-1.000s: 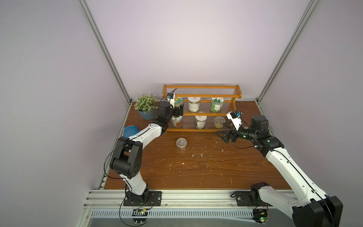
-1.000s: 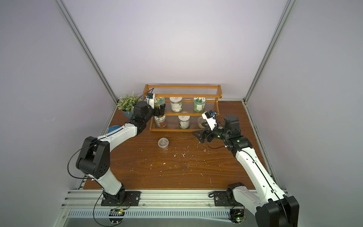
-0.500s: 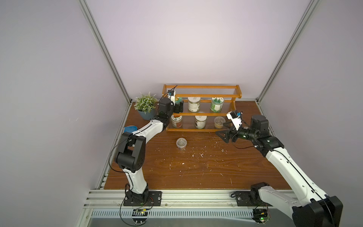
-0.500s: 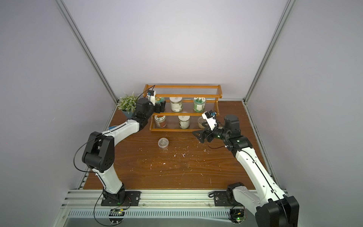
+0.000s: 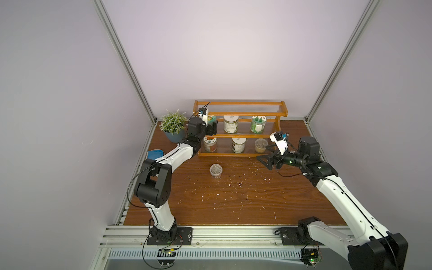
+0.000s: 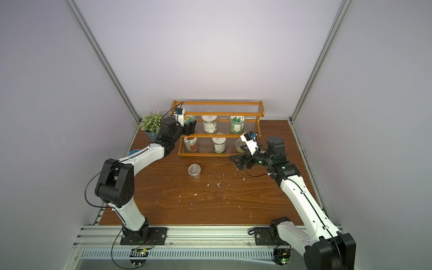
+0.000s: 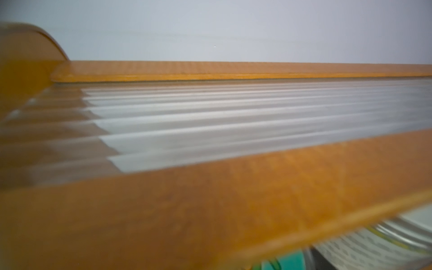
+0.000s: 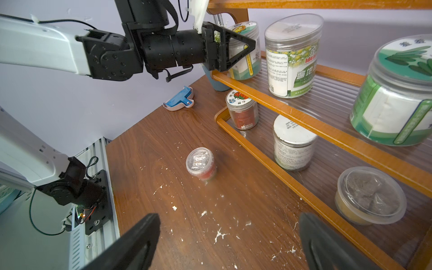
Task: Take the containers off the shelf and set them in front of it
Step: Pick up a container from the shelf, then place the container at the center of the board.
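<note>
One of seven containers is off the shelf (image 5: 238,113): a small clear-lidded jar (image 5: 215,170) stands on the table (image 5: 233,205) in front of the rack's left half, nearer the table's far edge than its near one. Six are left. The top tier is bare.

The middle tier holds a sunflower-lidded jar (image 8: 244,27) at its left end, a white-lidded jar with a green and yellow label (image 8: 292,56) at mid-tier, and a green-lidded jar (image 8: 395,93) toward the right end. The bottom tier carries a red-filled jar (image 8: 243,109), a plain white-lidded jar (image 8: 293,145) and a shallow clear-lidded tub (image 8: 369,194), left to right.

The step in hand looks like the pick of the sunflower-lidded jar. The left gripper (image 5: 214,127) reaches in level from the left end and its jaws flank that jar's body below the lid — whether the pads press it, I cannot tell.

The right gripper (image 8: 229,215) is spread wide and empty, above the table just before the shelf's right end, with the tub nearest to it.
</note>
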Motion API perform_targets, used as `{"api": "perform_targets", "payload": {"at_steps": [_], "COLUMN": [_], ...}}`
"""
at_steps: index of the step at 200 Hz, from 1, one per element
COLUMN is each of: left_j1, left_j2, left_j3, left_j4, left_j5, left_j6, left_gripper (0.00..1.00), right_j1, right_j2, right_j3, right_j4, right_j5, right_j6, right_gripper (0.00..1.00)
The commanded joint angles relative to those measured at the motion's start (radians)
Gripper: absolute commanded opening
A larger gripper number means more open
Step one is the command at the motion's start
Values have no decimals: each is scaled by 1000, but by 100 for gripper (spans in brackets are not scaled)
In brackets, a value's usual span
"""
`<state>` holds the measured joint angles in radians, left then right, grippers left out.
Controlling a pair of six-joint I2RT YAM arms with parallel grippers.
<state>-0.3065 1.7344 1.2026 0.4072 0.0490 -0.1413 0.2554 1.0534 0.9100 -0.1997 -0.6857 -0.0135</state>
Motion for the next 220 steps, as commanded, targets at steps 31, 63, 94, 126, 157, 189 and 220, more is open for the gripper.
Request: {"api": "perform_targets", "payload": {"at_steps": [31,63,94,126,157,189,220], "left_j1": [-32,-68,-118,-230,-373,-463,-470], "left_j2": [-151,-259,-398,-538,-558,-447,-335], "left_j3": [-72,-150,-239,-339,-430,-427,-443], "left_j4": [-41,-95,-166,-206,-139,-52,80], "left_j5": [17,10,21,-13,-29,-10,72], "left_j6": [7,5,-13,-38,-84,-80,-72], "left_gripper": [81,81,81,81,81,81,81], "right_j1": [5,5,4,4,5,5,4], "right_j2": [-6,0,-6,-13,-34,-83,-136], "right_j3": [26,24,19,6,-28,-39,-53], "right_j4": [21,28,29,25,17,-30,-55], "right_j5": [-6,-12,-6,3,5,34,64], "right_j6": [-13,-10,-9,-8,0,-11,-20], "right_gripper": [100,100,100,100,99,99,100]}}
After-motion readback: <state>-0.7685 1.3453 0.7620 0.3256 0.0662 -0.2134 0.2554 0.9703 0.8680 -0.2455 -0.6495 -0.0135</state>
